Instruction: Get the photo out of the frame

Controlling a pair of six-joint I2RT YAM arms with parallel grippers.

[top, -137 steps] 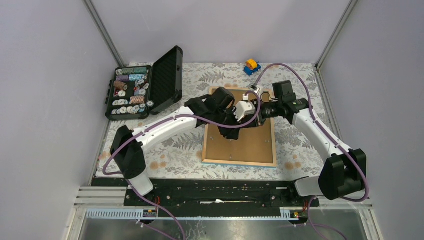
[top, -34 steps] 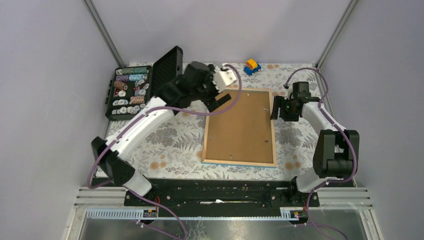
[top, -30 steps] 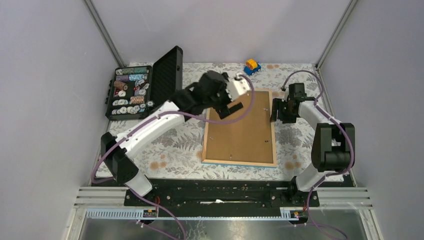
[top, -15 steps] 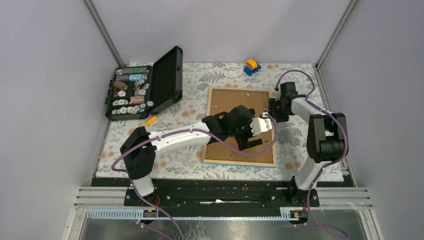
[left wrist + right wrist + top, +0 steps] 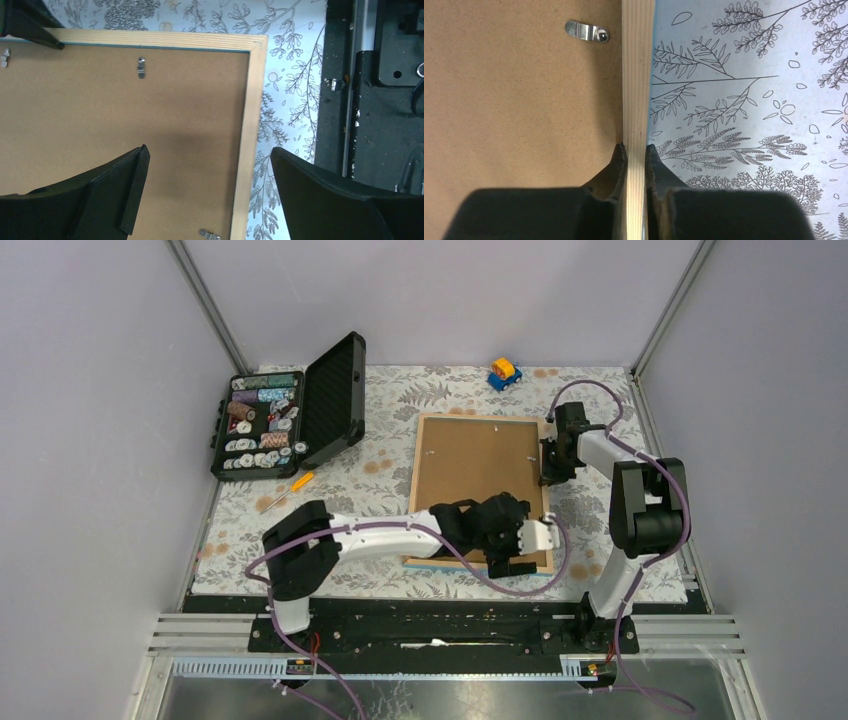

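— While the large rectangular frame with its light wood rim and brown fibreboard back (image 5: 482, 490) lay face-down on the leaf-patterned tablecloth (image 5: 360, 480), where were your claws?

— My right gripper (image 5: 636, 150) was clamped shut on the frame's right wooden rail. My left gripper (image 5: 207, 165) hovered wide apart over the near right corner, one finger above the fibreboard, the other past the rim, holding nothing.

— And the photo?

— I couldn't see it; only the backing and small metal clips (image 5: 587, 31) showed.
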